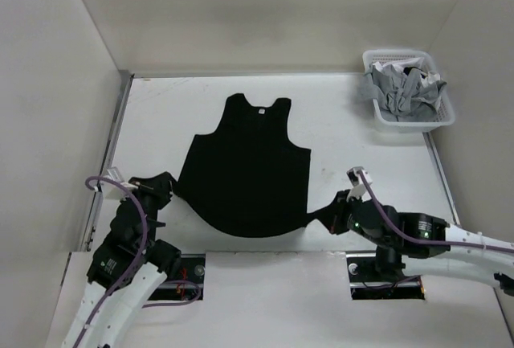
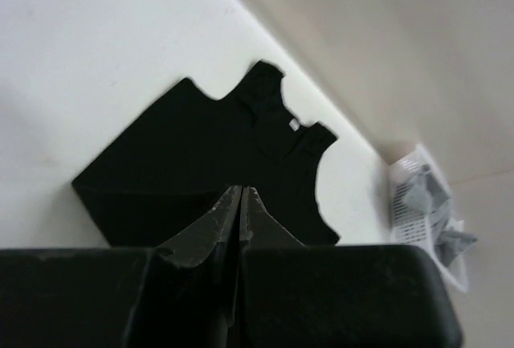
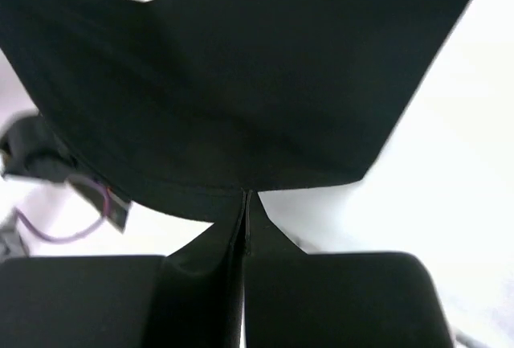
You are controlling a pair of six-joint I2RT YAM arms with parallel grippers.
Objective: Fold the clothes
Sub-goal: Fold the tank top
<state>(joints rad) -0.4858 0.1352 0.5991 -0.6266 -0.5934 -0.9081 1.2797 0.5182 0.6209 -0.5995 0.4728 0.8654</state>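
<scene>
The clothes, one black tank top [image 1: 245, 171], lie spread on the white table [image 1: 161, 115] with the neck and its small white label [image 1: 259, 109] at the far end. My left gripper [image 1: 170, 187] is shut on the shirt's near left hem corner. My right gripper [image 1: 321, 215] is shut on the near right hem corner. The hem curves between them. In the left wrist view the closed fingertips [image 2: 241, 191] sit over the shirt [image 2: 201, 147]. In the right wrist view the closed tips [image 3: 246, 195] pinch the hem of the shirt [image 3: 241, 67].
A white basket [image 1: 414, 123] holding grey and white garments [image 1: 405, 87] stands at the far right corner; it shows too in the left wrist view [image 2: 418, 203]. Pale walls enclose the table on three sides. The left arm [image 3: 40, 155] appears in the right wrist view.
</scene>
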